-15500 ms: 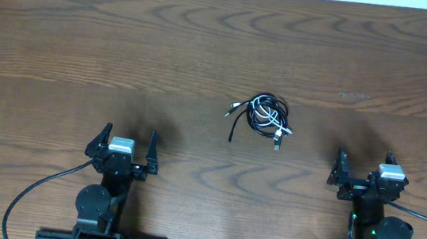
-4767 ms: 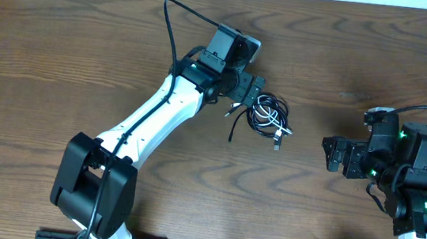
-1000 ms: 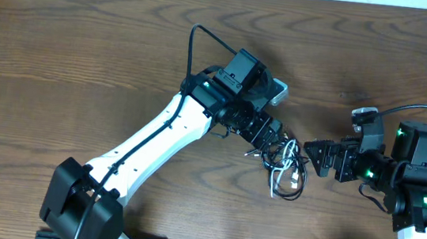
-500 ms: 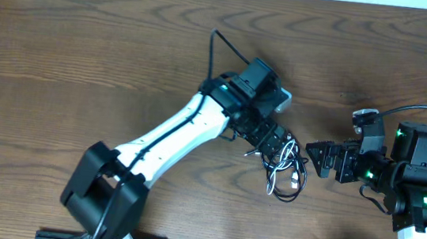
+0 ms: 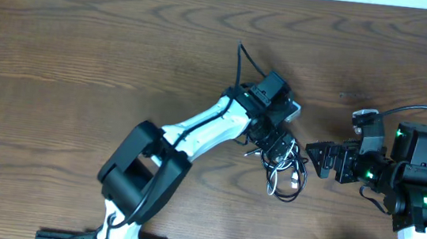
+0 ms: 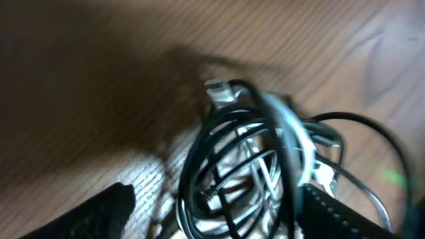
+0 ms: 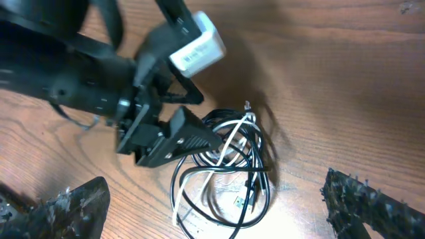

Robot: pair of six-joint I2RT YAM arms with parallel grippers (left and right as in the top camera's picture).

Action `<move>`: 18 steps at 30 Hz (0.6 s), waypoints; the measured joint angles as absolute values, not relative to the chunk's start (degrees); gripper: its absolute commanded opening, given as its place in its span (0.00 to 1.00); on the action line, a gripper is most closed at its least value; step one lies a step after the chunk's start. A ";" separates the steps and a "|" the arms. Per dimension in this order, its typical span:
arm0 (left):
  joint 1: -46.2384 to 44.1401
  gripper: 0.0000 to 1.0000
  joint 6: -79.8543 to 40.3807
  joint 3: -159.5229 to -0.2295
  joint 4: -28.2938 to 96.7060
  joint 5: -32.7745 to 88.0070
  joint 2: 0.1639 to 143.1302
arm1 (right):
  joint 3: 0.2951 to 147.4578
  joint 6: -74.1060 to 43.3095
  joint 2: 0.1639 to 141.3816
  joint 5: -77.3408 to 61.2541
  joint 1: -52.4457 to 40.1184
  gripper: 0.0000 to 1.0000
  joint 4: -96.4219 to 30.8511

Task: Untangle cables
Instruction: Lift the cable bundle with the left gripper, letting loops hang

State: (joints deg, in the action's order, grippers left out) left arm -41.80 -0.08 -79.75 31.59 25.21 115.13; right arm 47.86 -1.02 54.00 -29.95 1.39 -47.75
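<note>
Your left pincer (image 5: pixel 278 146) stands open astride the cables (image 5: pixel 285 175), black & white loops bunched btwn its fingers (image 6: pixel 113 207) on the desk (image 5: pixel 85 58). Your right pincer (image 5: pixel 315 156) gapes wide, holding nothing; the tangle lies just ahead of its tips, apart from them.

Tabletop (image 5: pixel 61 56) – dark brown, wavy wood grain. Cables (image 5: pixel 284 171) – black and white strands mixed, silvery plug ends. Left arm (image 5: pixel 205 123) white, black joints. Right arm (image 5: pixel 417 149) white, black joints, green lights. Left claw (image 5: pixel 278 148) and right claw (image 5: pixel 315 156) black.
</note>
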 measured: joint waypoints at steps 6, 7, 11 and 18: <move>-41.80 0.24 0.19 -79.75 31.55 25.10 116.90 | 47.86 -1.02 54.00 -29.93 1.39 0.99 -47.75; -41.80 0.21 0.05 -79.75 31.46 25.15 116.90 | 47.86 -1.02 54.00 -29.87 1.39 0.99 -47.75; -41.80 0.07 -0.14 -79.75 31.68 25.23 116.90 | 47.86 -1.02 54.00 -28.51 1.39 0.99 -47.88; -41.71 0.07 -0.38 -79.75 33.23 25.58 116.79 | 47.86 -1.02 54.00 -26.92 1.39 0.99 -48.23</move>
